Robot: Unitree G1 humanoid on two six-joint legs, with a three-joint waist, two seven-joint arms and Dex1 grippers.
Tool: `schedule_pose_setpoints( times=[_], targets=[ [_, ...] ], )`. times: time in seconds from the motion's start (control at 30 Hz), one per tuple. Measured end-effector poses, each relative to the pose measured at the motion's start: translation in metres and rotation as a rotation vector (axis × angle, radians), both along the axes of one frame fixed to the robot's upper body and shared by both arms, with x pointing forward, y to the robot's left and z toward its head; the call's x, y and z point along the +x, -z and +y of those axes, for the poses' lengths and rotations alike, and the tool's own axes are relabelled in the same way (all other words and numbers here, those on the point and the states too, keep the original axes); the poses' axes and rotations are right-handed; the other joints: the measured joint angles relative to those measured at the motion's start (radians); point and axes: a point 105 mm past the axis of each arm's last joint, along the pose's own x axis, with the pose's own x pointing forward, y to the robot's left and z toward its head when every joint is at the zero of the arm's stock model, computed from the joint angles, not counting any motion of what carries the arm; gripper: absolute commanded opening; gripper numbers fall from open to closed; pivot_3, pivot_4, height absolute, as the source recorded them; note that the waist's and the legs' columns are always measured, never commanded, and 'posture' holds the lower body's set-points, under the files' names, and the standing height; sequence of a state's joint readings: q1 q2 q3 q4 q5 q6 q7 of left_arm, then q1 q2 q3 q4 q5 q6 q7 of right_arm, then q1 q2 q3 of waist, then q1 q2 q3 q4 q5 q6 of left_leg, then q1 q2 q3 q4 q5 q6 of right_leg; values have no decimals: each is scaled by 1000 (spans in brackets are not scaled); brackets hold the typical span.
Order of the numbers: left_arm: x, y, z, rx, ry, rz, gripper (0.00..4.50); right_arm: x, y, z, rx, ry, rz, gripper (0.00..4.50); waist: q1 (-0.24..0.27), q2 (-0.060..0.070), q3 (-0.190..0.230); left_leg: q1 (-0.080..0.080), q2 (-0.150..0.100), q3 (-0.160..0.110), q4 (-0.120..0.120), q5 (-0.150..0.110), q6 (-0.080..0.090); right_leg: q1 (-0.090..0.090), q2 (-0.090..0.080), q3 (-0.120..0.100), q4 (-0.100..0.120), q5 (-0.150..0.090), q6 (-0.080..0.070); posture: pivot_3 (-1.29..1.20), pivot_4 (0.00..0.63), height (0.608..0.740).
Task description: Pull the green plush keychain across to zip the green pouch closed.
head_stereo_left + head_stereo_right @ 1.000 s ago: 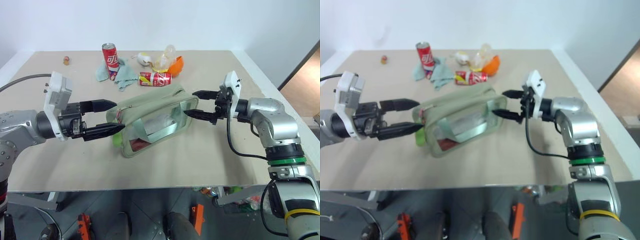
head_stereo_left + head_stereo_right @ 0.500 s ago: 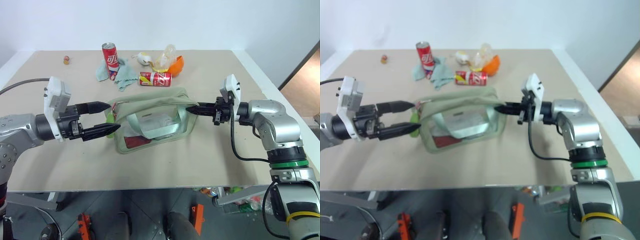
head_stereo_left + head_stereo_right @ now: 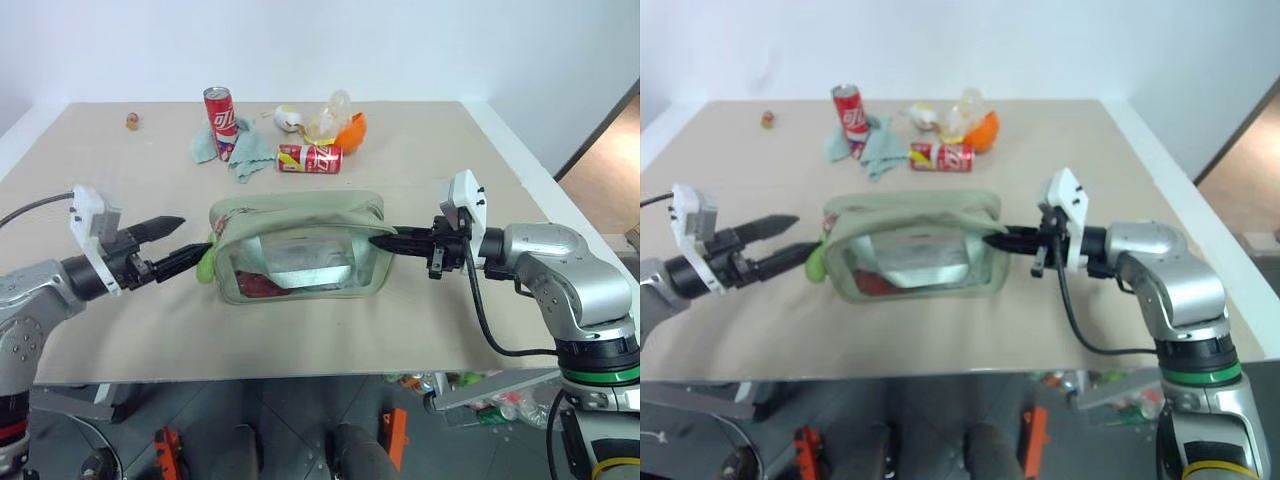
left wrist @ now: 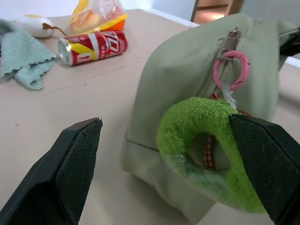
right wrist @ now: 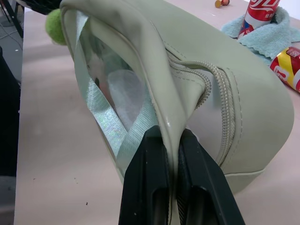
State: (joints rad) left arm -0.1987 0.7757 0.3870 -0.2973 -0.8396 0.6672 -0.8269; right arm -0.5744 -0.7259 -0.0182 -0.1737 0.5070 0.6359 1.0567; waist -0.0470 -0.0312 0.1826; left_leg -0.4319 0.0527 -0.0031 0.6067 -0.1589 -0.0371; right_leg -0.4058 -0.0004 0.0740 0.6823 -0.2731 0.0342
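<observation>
Right fingers (image 3: 388, 240) clamp the green pouch's (image 3: 300, 250) top edge to steady it; left fingers (image 3: 172, 242) spread around the plush keychain (image 4: 206, 150).

You're looking at a robot test lab: a bare beige table (image 3: 420, 300) against a plain white wall (image 3: 400, 45), scattered practice props like soda cans (image 3: 309, 157), and tools on the grey floor (image 3: 290, 430).

We count two red cans (image 3: 220, 108) (image 3: 309, 157) on the table, one upright and one lying down. We've got one green pouch (image 3: 296, 247), one green plush keychain (image 4: 206, 145), one teal cloth (image 3: 245, 152).
</observation>
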Motion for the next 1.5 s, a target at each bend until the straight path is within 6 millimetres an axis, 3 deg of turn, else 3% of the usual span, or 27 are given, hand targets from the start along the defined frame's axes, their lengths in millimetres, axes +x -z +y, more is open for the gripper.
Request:
schedule_pose_setpoints(
  times=[0.23, 0.4, 0.7, 0.8, 1.07, 1.17, 1.27, 1.33, 1.4, 1.5],
  targets=[
    [-4, -2, -8, -28, 1, -3, 4500, 1, 2, -1, 3, 12, 4, 22, 0, 0, 0, 0, 0, 0, 1, 0, 0, 0, 1, 0, 0, 0, 1, 0, 150, 740],
    [-19, 0, -18, -20, 76, 61, 4500, 0, 1, -1, 3, 4, -8, 22, -2, 0, 0, 0, 0, 0, 1, 0, 0, 0, 1, 1, 0, 0, 1, 0, 150, 740],
    [-18, 12, -11, -7, 18, 98, 4500, 1, 1, -1, 3, -2, -17, 22, 0, 0, 0, 0, 0, -1, 2, 0, 0, 0, 1, 0, 0, 1, 1, 0, 150, 740],
    [-16, 11, -8, -25, 3, 86, 3744, 1, 1, -2, 4, -4, -18, 0, 1, 0, 0, 0, 0, 0, 2, 0, 0, 0, 1, 0, 0, 1, 1, 0, 150, 740],
    [-15, 14, -5, -19, -11, 91, 890, 2, 1, -2, -3, -3, -25, 0, 1, 0, 0, 0, 0, -1, 2, 0, 0, 0, 1, 0, 0, 0, 1, 0, 150, 740],
    [-12, 14, -2, -13, -25, 81, 34, 2, 1, -2, -4, -2, -25, 0, 1, 0, 0, 0, 0, -1, 2, 0, 0, 0, 1, 0, 0, 1, 1, 0, 150, 740],
    [-9, 2, -3, -2, -8, 41, 34, 2, 1, -4, -11, 2, -25, 0, 1, 0, 0, 0, 0, -1, 2, 0, 0, 0, 1, 0, 0, 1, 1, 0, 150, 740],
    [-6, -21, -7, 16, 18, -26, 34, 3, 1, -5, -17, 7, -26, 0, 2, 0, 0, -1, 0, -1, 2, 0, 0, 0, 2, -1, 0, 1, 1, 0, 150, 740],
    [-6, -52, -19, 20, 77, -124, 34, 4, -1, -5, -19, 6, -30, 0, 4, 0, 0, -1, 0, -1, 3, 0, 0, 0, 2, -1, 0, 1, 2, 0, 150, 740],
    [-7, -63, -40, 64, 177, -165, 34, 5, -1, -4, -21, 3, -28, 0, 3, 0, 0, -1, -1, 0, 3, 0, 0, 1, 1, 0, 0, 1, 2, 0, 150, 740]
  ],
)
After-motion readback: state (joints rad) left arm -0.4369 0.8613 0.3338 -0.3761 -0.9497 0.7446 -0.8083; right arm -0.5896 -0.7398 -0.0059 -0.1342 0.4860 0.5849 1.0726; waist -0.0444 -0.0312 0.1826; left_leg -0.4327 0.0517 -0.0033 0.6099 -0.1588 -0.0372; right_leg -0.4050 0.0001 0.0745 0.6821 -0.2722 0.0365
